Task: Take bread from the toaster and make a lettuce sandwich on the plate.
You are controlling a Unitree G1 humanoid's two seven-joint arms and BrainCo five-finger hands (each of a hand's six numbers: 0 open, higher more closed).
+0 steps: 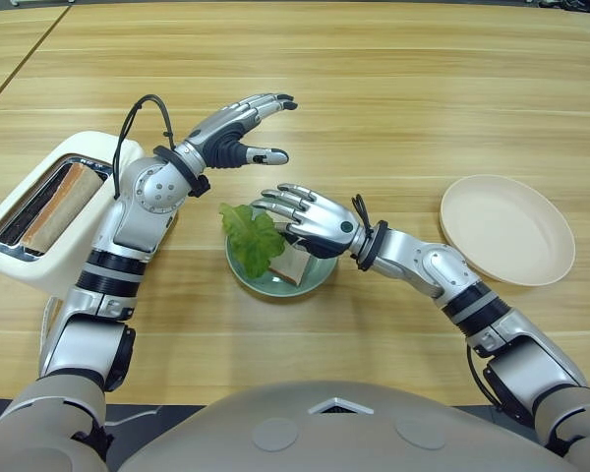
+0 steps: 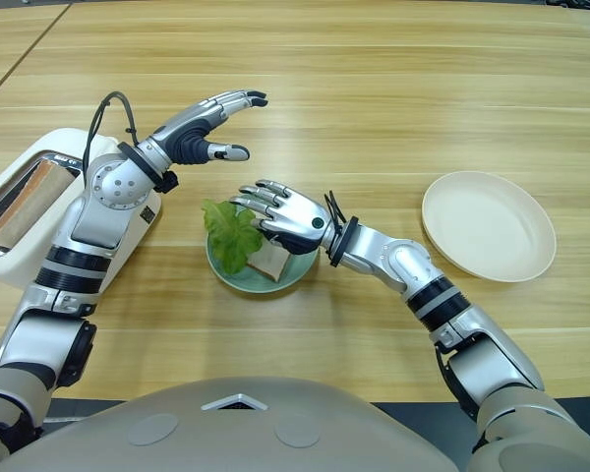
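Green bowl (image 1: 265,287) holds lettuce (image 1: 251,236) and bread (image 1: 291,267) beneath the right hand (image 1: 313,218)

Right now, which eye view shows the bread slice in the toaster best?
The left eye view. There the bread slice lies in the slot of the toaster with its length and most of the toaster in sight. In the right eye view the toaster is cut off by the left edge, with the slice close against it.

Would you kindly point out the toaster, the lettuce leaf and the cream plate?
toaster (image 1: 29,267), left eye view, near white wall.
lettuce leaf (image 1: 251,234), left eye view, leaf's middle.
cream plate (image 1: 506,228), left eye view, bare centre.
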